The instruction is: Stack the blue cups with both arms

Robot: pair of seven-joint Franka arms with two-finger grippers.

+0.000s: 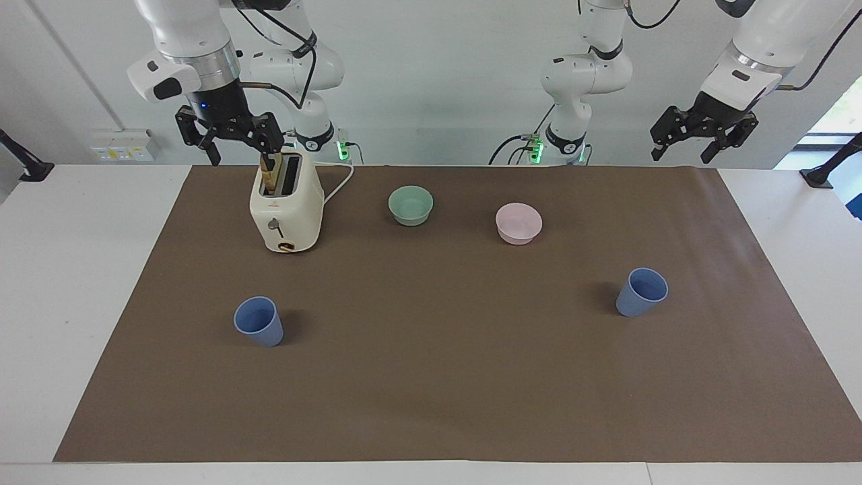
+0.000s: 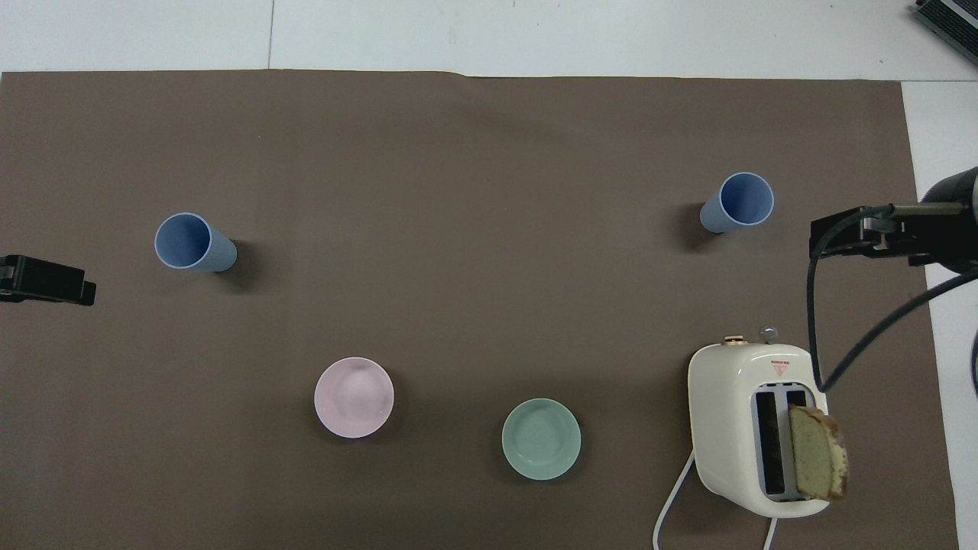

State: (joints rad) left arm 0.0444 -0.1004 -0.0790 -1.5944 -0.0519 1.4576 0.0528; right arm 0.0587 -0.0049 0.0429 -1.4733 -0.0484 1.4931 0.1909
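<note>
both blue cups are standing upright and apart on the brown mat (image 1: 431, 377), open mouths up, well away from each other at the two ends of the table: one cup (image 1: 258, 321) is sitting toward the right arm's end, farther from the robots than the cream toaster (image 1: 286, 202), and the other cup (image 1: 642, 292) is sitting toward the left arm's end, farther from the robots than the pink bowl (image 1: 518, 223). the right gripper (image 1: 229, 138) is hanging raised farther from the robots than the toaster and its slice of bread (image 1: 271, 172), fingers spread and gripping nothing; the left gripper (image 1: 700, 135) is hanging raised toward the left arm's end of the mat, also spread and empty. each cup is lying about level with its own arm's gripper across the mat and well below it, so each arm is looking like the nearer one for its own cup. the cups' long axes are running vertical, so a sideways pinch across the wall is seeming apt. they are reading as smooth, matte, tapered tumblers without handles, probably light and easy to tip. the mint bowl (image 1: 411, 205) is sitting between toaster and pink bowl.
</note>
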